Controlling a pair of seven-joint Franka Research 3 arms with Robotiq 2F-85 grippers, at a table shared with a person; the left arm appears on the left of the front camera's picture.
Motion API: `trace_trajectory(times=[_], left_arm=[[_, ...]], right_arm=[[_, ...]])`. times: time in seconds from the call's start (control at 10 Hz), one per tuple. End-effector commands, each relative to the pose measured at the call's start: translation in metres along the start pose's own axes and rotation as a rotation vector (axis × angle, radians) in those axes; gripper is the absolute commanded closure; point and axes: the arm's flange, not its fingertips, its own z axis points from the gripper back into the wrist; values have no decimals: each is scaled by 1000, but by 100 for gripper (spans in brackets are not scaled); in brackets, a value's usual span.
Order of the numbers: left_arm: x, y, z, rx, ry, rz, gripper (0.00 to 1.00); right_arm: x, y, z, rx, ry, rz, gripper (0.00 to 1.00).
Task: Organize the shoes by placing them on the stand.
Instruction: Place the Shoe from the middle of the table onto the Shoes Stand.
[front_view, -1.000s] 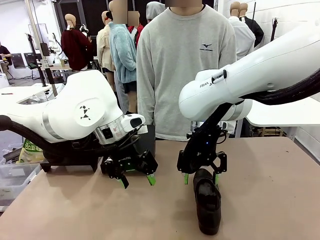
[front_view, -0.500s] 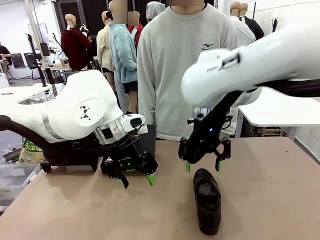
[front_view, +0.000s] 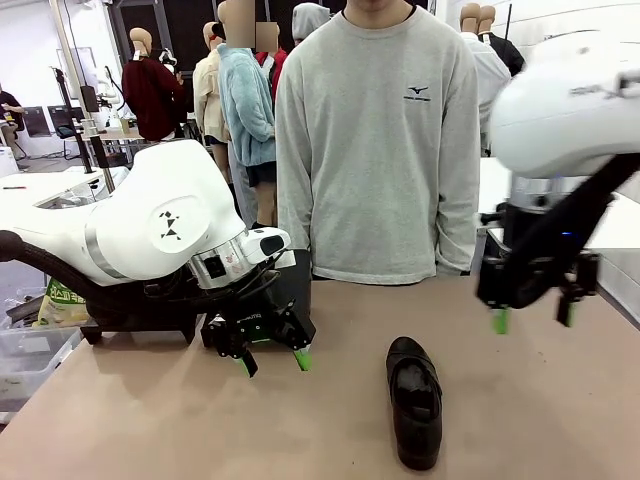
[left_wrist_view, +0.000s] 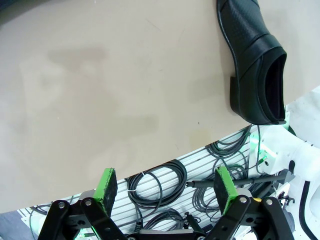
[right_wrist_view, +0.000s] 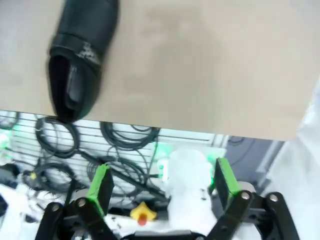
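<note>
One black glossy shoe (front_view: 414, 400) lies on the tan table, toe toward the far edge, with nothing touching it. My right gripper (front_view: 533, 318) hangs open above the table, well to the shoe's right. To the shoe's left, my left gripper (front_view: 272, 362) is open and empty above the table. A black stand (front_view: 292, 285) sits behind the left arm, largely covered by it. In the left wrist view the shoe (left_wrist_view: 255, 65) lies at the upper right, beyond the open gripper (left_wrist_view: 165, 185). The blurred right wrist view has the shoe (right_wrist_view: 82, 55) at upper left, far from the gripper (right_wrist_view: 162, 182).
A person in a grey sweatshirt (front_view: 375, 140) stands at the table's far edge, hands out of sight. Bare tabletop (front_view: 150, 420) stretches on both sides of the shoe. A clear plastic bin (front_view: 25, 360) stands off the table at the left.
My right gripper, which was at the shoe, has lifted and swung away to the right, leaving the shoe lying on the table. The left arm has not moved.
</note>
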Motion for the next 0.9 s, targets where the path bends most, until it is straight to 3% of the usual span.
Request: trace_trajectory(times=[0.0, 0.2, 0.3, 0.5, 0.6, 0.8], left_arm=[[-1, 1, -1, -15, 2, 0, 0], [2, -8, -8, 18, -1, 18, 0], [9, -28, -18, 59, -24, 62, 0], [22, -93, -35, 196, -139, 66, 0], [27, -116, -40, 208, -173, 62, 0], [42, -151, -60, 263, -171, 114, 0]], right_arm=[[-5, -29, -9, 23, -4, 22, 0], [-1, -36, -23, 88, -17, 7, 0], [-6, -37, -6, 28, -1, 10, 0], [-6, -37, -6, 28, -1, 10, 0], [-6, -37, -6, 28, -1, 10, 0], [-6, -37, -6, 28, -1, 10, 0]])
